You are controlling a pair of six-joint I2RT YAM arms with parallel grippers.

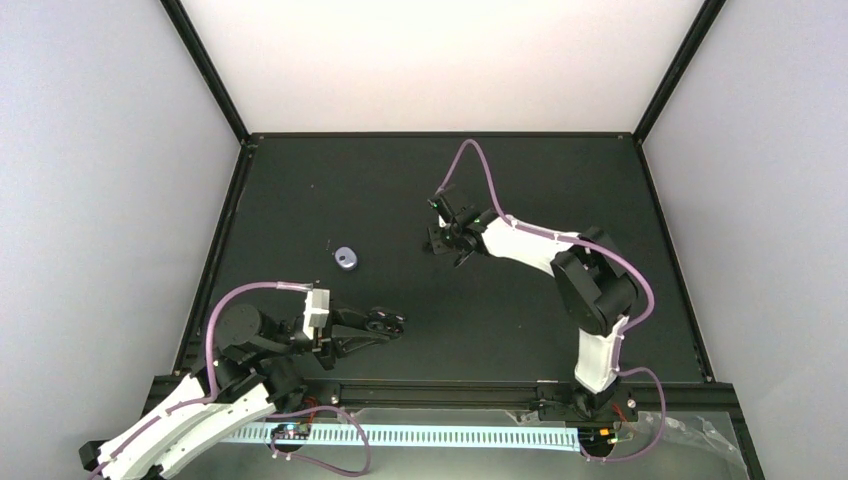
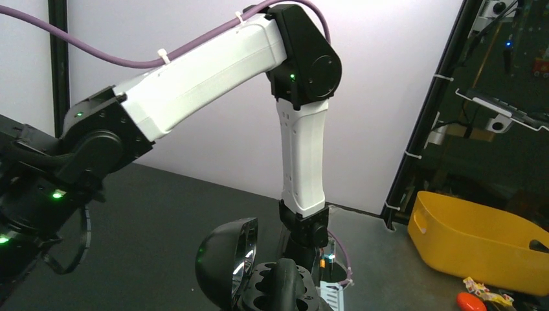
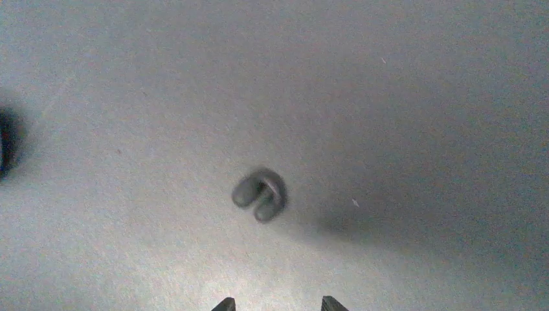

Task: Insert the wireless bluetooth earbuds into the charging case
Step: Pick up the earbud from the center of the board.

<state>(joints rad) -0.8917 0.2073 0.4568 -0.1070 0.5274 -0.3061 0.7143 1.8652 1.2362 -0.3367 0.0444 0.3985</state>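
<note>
**A:** What is nearest to the arm bases?

**B:** The left gripper (image 1: 388,322). It is low over the black table (image 1: 560,180), on the near side, a little left of the middle. It is closed tight on the charging case (image 2: 223,259). The lid of the case stands open, and the moulded pockets face upward.

**A:** And a little farther?

**B:** A small pale oval object (image 1: 346,258) lies alone on the table, left of the middle. I cannot tell if it is a bud or a case.

**A:** Where is the earbud?

**B:** Farther again, and to the right. The earbud (image 3: 260,194) is dark and rounded, and it lies on the table under the right gripper (image 3: 278,306). This gripper points down at it. Its two tips stand apart and grip nothing. They do not touch the bud.
</note>
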